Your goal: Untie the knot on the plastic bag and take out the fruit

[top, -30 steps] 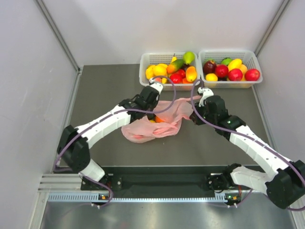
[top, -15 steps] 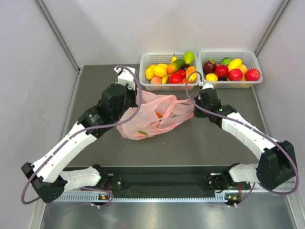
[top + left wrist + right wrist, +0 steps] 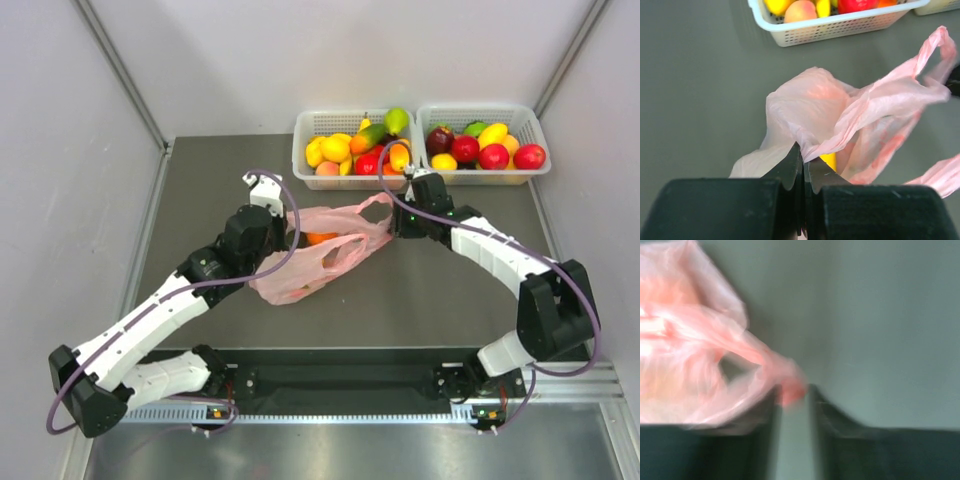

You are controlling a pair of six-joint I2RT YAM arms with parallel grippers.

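Nearest in, clamps the left hand (image 3: pixel 803 160) fully shut on a gathered fold of the plastic bag (image 3: pixel 840 110), with no gap between the fingers and pink film fanning up and away from their tips. Just past those tips, through the film, shows a yellow piece of fruit (image 3: pixel 829 161). A little beyond and to the right of the left hand, shows an orange piece (image 3: pixel 320 238) lying in the bag's open mouth. Strings the bag across the tabletop (image 3: pixel 200 190) from the left hand over to the right hand (image 3: pixel 792 392), with the bulk of it sagging to the near side between the two. Leaves bare tabletop from the left of the left hand out to the side wall, and a broad bare strip on the near side of both hands. Holds the right hand narrowly parted, with a slit of tabletop visible between the fingers and a nub of pink film from a handle loop (image 3: pixel 375 208) at their tips. Cannot tell through the blur of the wrist view whether that nub is pinched or only lying there. Close beyond the right hand, meets the near rim of the left white basket (image 3: pixel 300 150), and beside it the right white basket (image 3: pixel 490 178). Finds both heaped with more fruit and set against the back wall, with only a narrow band of open tabletop before them.
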